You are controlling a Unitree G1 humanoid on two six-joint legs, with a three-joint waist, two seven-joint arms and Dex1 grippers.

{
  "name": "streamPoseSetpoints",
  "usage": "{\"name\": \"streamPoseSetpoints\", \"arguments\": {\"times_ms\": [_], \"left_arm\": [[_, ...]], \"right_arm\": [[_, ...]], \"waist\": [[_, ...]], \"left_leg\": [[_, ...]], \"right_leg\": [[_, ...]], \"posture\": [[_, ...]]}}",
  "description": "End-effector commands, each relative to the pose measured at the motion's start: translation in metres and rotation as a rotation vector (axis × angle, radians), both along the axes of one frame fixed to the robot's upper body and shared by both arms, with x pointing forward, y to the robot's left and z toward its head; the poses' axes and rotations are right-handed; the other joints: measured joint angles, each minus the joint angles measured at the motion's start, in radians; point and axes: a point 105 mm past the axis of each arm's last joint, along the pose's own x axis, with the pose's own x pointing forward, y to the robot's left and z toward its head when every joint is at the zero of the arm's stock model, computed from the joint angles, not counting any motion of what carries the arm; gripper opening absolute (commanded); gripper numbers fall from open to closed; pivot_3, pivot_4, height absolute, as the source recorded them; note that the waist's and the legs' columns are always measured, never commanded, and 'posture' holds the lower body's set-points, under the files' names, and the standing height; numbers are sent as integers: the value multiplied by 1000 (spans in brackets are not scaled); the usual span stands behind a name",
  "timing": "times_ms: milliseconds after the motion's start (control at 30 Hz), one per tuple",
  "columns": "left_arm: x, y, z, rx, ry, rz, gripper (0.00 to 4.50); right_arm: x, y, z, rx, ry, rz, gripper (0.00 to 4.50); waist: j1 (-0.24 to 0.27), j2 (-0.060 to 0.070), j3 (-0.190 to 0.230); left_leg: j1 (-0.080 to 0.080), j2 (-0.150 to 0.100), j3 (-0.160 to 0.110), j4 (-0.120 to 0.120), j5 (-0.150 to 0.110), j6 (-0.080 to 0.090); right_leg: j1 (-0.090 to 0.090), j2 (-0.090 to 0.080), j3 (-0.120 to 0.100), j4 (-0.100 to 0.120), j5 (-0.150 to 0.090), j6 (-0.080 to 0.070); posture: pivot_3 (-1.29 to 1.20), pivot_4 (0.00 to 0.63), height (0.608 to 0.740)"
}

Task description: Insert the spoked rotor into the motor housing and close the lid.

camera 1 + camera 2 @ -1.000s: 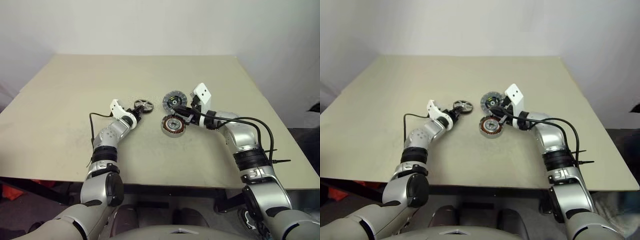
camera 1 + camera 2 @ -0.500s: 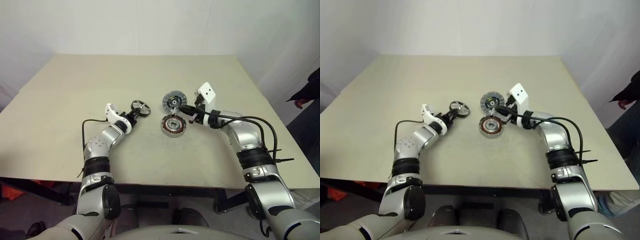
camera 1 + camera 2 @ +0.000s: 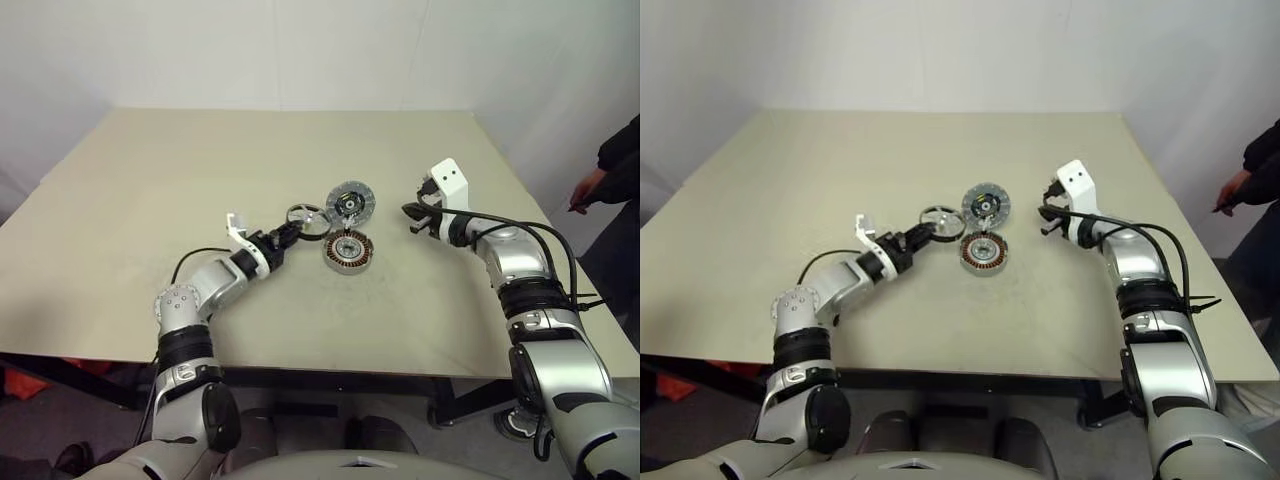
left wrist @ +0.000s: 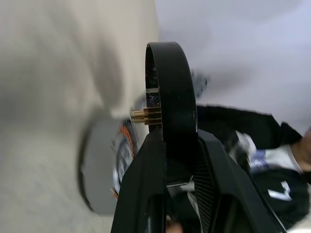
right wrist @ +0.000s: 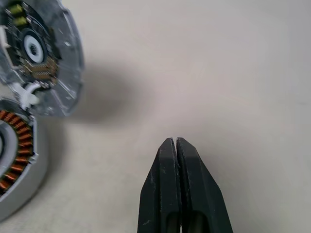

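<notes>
Left gripper (image 3: 283, 236) pinches the spoked rotor (image 3: 306, 219) by its rim, tilted on edge above mid-bench, beside the motor housing (image 3: 347, 251) and propped lid (image 3: 351, 201); right gripper (image 3: 408, 212) is pressed together, empty

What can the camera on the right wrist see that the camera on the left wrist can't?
Right wrist view alone: the right pincer, shut and empty over the bare beige table, and the flat round grey lid with its dark centre.

Left wrist view alone: the left pincer clamping the dark rim of the silver spoked rotor.

Both: the round motor housing with copper-brown windings, blurred in the left wrist view.
</notes>
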Motion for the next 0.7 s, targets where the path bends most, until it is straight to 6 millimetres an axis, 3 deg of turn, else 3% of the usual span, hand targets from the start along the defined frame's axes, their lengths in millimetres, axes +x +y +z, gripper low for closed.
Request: {"name": "streamPoseSetpoints", "arguments": {"times_ms": [33, 267, 433, 700], "left_arm": [[-2, -25, 12, 1, -31, -112, 443], [-2, -53, 18, 0, -20, -252, 443], [10, -59, 17, 24, -23, -234, 443], [7, -63, -1, 91, -13, -260, 443]], "right_arm": [[6, 2, 21, -10, -67, 4, 0], [4, 6, 21, 0, -70, 4, 0], [3, 5, 22, 3, -75, -5, 0], [3, 4, 24, 7, -80, -14, 0]], "waist": [[0, 0, 0], [1, 0, 0], [1, 0, 0], [1, 0, 0]], "left_leg": [[0, 0, 0, 0, 0, 0], [0, 0, 0, 5, -1, 3], [0, 0, 0, 7, -2, 4], [0, 0, 0, 8, -3, 5]], "right_leg": [[0, 0, 0, 0, 0, 0], [0, 0, 0, 1, 0, 0], [0, 0, 0, 0, 0, 0], [0, 0, 0, 0, 0, 0]], "posture": [[0, 0, 740], [0, 0, 740], [0, 0, 740], [0, 0, 740]]}}
